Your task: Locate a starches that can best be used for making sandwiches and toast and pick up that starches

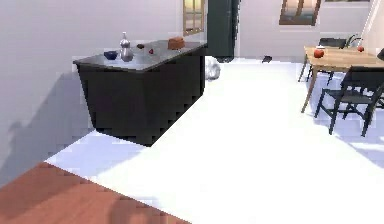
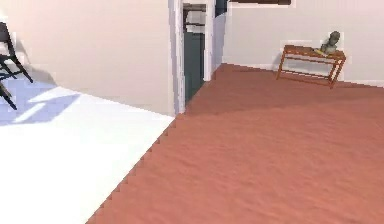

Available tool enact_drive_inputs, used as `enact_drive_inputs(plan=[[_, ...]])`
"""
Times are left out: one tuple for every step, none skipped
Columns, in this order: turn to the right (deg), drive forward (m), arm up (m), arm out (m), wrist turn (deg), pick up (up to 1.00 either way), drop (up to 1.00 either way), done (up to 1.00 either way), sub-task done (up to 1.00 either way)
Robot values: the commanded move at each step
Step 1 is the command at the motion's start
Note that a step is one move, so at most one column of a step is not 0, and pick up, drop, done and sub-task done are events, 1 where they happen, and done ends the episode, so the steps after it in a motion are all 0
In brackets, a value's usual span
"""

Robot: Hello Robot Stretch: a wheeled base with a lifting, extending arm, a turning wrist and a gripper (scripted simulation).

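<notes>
Resting on the dark counter [image 1: 130, 95] is 1 brown lump [image 1: 176, 42].

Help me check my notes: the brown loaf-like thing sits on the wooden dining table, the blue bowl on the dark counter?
No. The forward view shows the brown loaf-like thing on the dark counter, not the dining table; the blue bowl is there too.

Forward toward counter [image 1: 140, 95], sideways toward doorway [image 2: 197, 50]
</notes>
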Motion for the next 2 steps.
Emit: enact_drive_inputs(plan=[[6.0, 0.00, 0.00, 0.00, 0.0, 0.00, 0.00, 0.00, 0.00], [0.0, 1.00, 0.00, 0.00, 0.0, 0.00, 0.00, 0.00, 0.00]])
